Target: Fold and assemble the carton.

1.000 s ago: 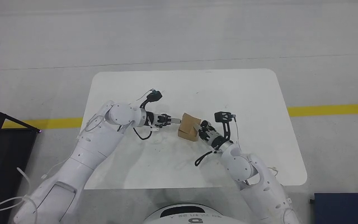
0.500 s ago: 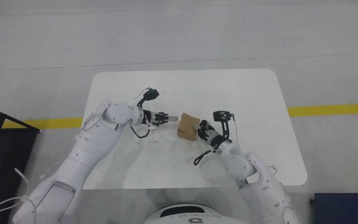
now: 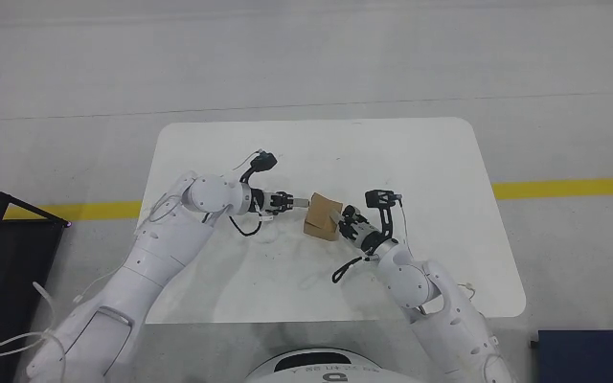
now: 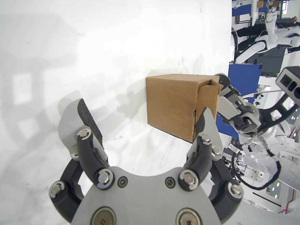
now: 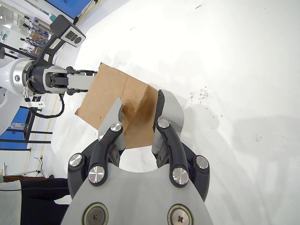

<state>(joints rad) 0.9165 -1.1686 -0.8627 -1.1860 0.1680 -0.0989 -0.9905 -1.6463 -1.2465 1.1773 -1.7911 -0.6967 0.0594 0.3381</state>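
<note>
Step in hand: you are squaring up the small brown cardboard carton (image 3: 324,214), which already stands as a box near the middle of the white table (image 3: 421,153); I judge the folding mostly done and the closing of the last flaps left to do
Next move: bring the free gripper onto the carton's left side and press or tuck there, with the other arm bracing it; go gently, since the thin board may buckle or slip out of the hold
Right gripper (image 5: 140,99): nearest to you, on the carton's near right side, its fingers part open, astride the carton's end
Carton: seams and a slit corner show on its right side; you cannot tell whether it rests flat on the table or is lifted a little
Left gripper (image 4: 143,107): just left of the carton, fingers spread wide and holding nothing; one fingertip (image 4: 203,120) lies at the carton's corner, contact uncertain
</note>
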